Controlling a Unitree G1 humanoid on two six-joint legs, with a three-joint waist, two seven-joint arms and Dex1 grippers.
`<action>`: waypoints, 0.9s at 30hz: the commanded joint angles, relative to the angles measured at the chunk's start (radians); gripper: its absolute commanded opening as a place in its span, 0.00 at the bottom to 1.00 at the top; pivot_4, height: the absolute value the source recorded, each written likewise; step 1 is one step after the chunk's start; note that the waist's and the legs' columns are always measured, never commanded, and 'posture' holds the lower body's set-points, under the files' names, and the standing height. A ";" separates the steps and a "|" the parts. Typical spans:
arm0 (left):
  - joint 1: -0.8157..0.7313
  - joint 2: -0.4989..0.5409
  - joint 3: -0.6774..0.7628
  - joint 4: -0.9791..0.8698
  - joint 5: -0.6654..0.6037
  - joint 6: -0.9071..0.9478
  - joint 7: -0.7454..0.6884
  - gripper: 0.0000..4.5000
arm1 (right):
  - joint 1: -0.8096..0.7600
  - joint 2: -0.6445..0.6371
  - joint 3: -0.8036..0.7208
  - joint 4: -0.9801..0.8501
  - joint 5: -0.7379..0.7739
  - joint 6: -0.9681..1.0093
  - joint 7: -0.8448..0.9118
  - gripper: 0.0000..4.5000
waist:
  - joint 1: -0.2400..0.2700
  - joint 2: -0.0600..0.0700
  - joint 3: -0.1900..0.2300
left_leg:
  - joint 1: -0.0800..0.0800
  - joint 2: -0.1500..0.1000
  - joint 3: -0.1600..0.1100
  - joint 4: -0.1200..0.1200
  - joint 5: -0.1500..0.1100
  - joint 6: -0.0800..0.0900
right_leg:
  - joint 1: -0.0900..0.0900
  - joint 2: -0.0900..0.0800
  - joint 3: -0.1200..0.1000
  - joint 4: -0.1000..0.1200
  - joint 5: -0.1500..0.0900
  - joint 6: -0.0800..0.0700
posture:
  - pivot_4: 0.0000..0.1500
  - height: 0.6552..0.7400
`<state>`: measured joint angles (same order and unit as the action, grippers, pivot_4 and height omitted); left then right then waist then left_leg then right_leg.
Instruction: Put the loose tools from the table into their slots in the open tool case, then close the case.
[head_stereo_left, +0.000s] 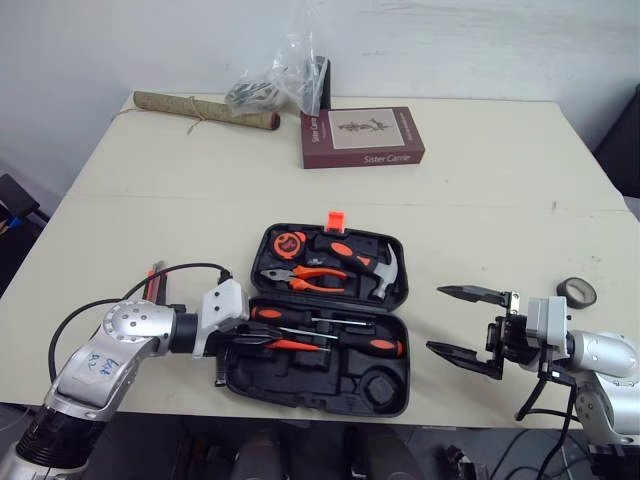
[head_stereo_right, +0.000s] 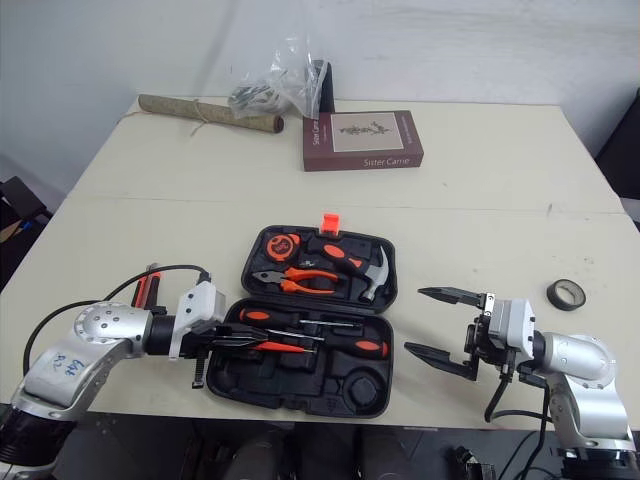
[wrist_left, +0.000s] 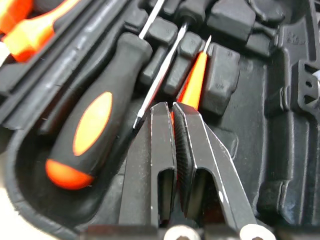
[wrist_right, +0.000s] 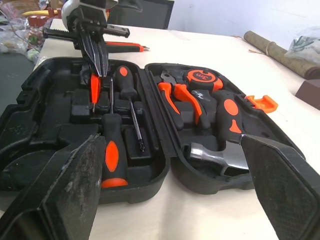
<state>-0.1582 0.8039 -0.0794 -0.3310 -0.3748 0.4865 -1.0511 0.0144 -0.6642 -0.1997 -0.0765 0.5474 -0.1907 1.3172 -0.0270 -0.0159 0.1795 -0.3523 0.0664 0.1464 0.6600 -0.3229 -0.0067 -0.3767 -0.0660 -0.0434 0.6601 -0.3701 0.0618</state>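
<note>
Left wrist view: fingers shut, empty, by one orange tool (two screwdrivers slotted).

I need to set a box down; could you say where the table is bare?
Free: the wide strip between book and tool case, and the far right corner beyond the tape roll. Crowded: back left, by bag and paper roll.

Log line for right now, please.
left gripper: jaws shut, empty, by orange screwdriver, in tool case | right gripper: jaws open, beside tool case | lid: open | tape roll: on table
</note>
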 joint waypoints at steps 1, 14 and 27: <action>-0.003 0.023 -0.014 -0.004 0.007 0.032 -0.009 0.02 | -0.003 0.005 0.004 -0.023 0.006 -0.002 -0.007 1.00 | 0.000 0.000 0.000 | 0.000 0.000 0.000 0.000 0.000 0.000 | 0.000 0.000 0.000 0.000 0.000 0.000 | 1.00 1.00; -0.007 0.095 -0.093 -0.047 -0.020 0.237 -0.021 0.02 | 0.007 0.012 0.001 0.012 0.004 -0.033 0.014 1.00 | -0.002 0.002 -0.001 | 0.001 0.000 0.000 -0.001 0.000 0.000 | 0.000 0.000 0.000 0.000 0.000 0.000 | 1.00 1.00; 0.020 0.089 -0.099 -0.032 -0.039 0.249 -0.015 0.02 | 0.006 0.019 0.004 0.010 0.001 -0.036 0.009 1.00 | -0.002 0.004 -0.003 | 0.001 0.000 0.001 -0.001 0.000 0.000 | 0.000 0.000 0.001 0.000 0.000 0.000 | 1.00 1.00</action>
<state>-0.1824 0.8835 -0.1268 -0.3806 -0.4257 0.7002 -1.0533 0.0209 -0.6514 -0.1960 -0.0491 0.5388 -0.2163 1.3282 -0.0288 -0.0118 0.1766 -0.3510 0.0665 0.1470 0.6588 -0.3231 -0.0069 -0.3763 -0.0658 -0.0423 0.6597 -0.3701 0.0618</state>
